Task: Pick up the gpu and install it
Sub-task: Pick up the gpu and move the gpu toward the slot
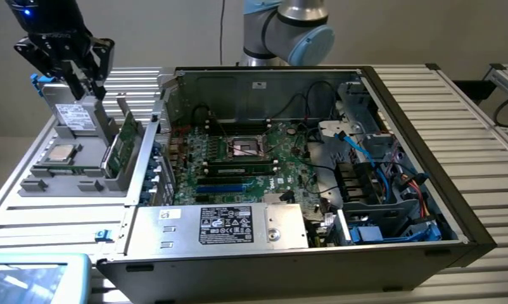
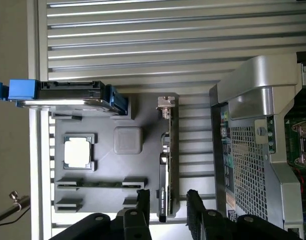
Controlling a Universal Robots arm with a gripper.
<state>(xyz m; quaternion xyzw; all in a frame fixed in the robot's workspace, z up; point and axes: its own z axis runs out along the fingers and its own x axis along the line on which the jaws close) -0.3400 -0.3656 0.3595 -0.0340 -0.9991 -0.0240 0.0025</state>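
The gpu [image 1: 123,142] stands on edge in a slot of the grey holder tray [image 1: 47,187], on the exterior view's left of the open computer case [image 1: 406,126]. In the wrist view the gpu [image 2: 168,160] appears edge-on as a thin dark card with its silver bracket [image 2: 166,102] at one end. My gripper [image 1: 85,88] hangs above the tray, well clear of the card. It is open, and its black fingers [image 2: 142,202] stand on either side of the card's line with nothing between them.
The tray also holds an upright grey drive [image 2: 67,97] with blue tabs, a square processor [image 2: 78,151] and a narrow memory stick [image 2: 100,184]. Inside the case lie the motherboard [image 1: 237,152] and a silver power supply [image 1: 228,225]. A blue-framed screen [image 1: 34,278] sits at the front corner.
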